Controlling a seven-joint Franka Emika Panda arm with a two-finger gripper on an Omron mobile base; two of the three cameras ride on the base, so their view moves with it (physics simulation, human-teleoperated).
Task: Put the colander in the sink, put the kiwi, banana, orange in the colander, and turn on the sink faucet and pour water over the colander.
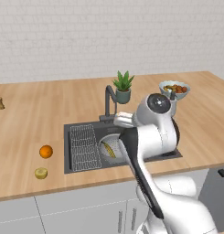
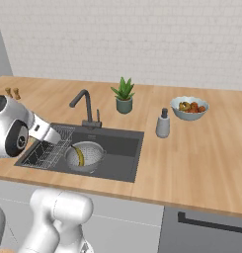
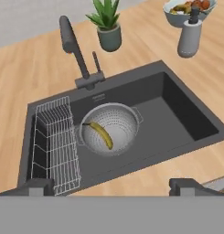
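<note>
Colander [image 3: 111,128] sits in sink [image 3: 186,119], banana [image 3: 101,134] inside. Orange [image 1: 46,151] and kiwi [image 1: 40,173] wait on left counter [image 1: 31,123]. Gripper [image 3: 111,186] spread, empty. Faucet [image 3: 72,45] dry.

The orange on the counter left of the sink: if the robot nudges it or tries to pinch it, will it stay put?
The orange is a smooth ball resting on flat wood, so a nudge would probably send it rolling. Its round sides may slip between fingers unless pinched across the middle. It looks firm and small, likely light enough to lift easily.
</note>
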